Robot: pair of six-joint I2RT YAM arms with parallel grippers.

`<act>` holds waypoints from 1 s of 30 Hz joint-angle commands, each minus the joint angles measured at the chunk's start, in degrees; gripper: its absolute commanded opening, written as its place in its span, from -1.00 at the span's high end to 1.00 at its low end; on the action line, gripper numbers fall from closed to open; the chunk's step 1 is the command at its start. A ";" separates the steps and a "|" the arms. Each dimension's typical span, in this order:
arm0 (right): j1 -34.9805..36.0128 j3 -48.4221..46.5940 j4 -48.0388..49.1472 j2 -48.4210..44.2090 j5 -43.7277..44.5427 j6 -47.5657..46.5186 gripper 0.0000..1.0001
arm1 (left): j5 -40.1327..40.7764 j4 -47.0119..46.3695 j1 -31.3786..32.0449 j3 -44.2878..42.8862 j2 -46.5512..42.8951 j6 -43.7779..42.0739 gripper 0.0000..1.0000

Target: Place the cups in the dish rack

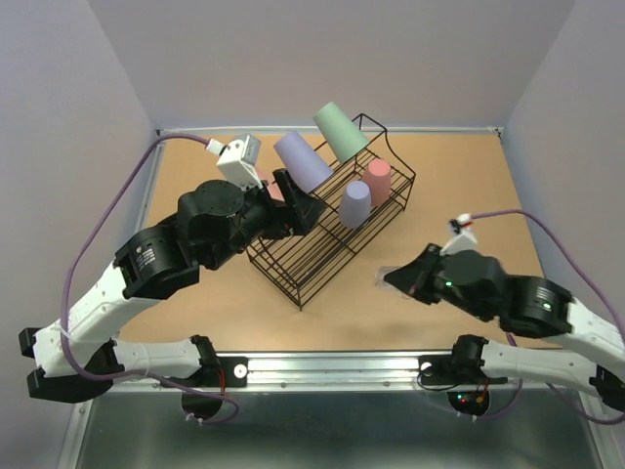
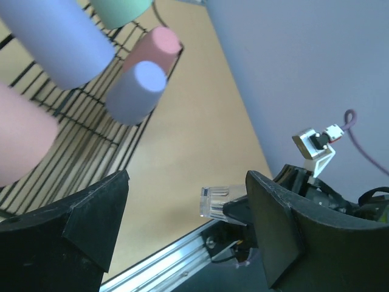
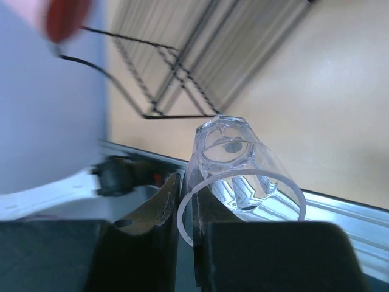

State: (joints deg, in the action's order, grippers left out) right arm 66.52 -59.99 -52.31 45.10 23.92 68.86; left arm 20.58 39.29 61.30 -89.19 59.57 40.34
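Observation:
The black wire dish rack (image 1: 311,256) stands mid-table. In it are a green cup (image 1: 340,130), a large lavender cup (image 1: 303,161), a small pink cup (image 1: 378,182) and a small lavender cup (image 1: 355,203). A large pink cup (image 2: 21,140) lies at the rack's left side, mostly hidden in the top view by my left gripper (image 1: 293,200). That gripper (image 2: 188,182) is open and empty over the rack. My right gripper (image 3: 185,207) is shut on the rim of the tiny clear cup (image 3: 234,164), held above the table right of the rack (image 1: 387,277).
The rack's near corner (image 3: 176,112) lies ahead of the right gripper. A metal rail (image 1: 332,366) runs along the table's near edge. Grey walls close in the back and both sides. Cables trail from both wrists.

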 commanded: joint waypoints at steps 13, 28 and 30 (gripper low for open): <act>0.63 7.25 32.88 -24.71 3.59 -5.14 0.99 | -18.82 -36.64 7.08 4.37 10.82 11.95 -0.73; 0.54 6.28 41.68 -24.01 2.27 -8.66 0.99 | -20.31 -42.09 7.61 9.72 11.36 17.76 -0.72; 0.63 6.28 42.12 -23.83 1.92 -8.66 0.99 | -22.25 -46.04 7.70 11.22 10.83 18.55 -0.71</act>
State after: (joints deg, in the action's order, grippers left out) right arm 66.83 -52.99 -15.42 20.97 26.79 61.28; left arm 1.02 1.93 68.60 -80.20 72.58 56.82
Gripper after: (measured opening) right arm 0.137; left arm 0.865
